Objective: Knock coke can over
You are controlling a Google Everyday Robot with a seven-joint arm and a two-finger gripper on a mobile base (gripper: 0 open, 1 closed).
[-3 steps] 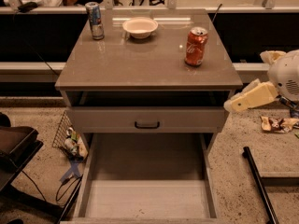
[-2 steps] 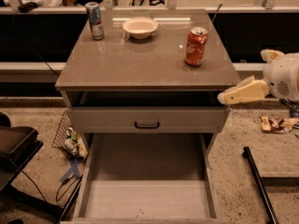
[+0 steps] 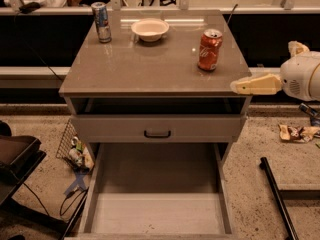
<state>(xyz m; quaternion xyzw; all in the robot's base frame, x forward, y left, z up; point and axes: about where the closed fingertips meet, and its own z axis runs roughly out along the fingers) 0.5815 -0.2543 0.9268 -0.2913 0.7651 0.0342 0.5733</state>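
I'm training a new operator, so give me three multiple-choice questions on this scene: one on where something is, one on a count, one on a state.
1. Where does the coke can stand on the tabletop?
A. Back left corner. B. Right side. C. Front left corner.
2. How many drink cans are on the tabletop?
A. One. B. Two. C. Three.
3. What state is the coke can in?
A. Upright. B. Lying on its side. C. Crushed flat.

Answers:
1 B: it stands to the right of the white bowl.
2 B: there is the coke can and a blue-and-silver can.
3 A: its silver top faces up, and the pincer is at the tabletop's front right corner, apart from the can.
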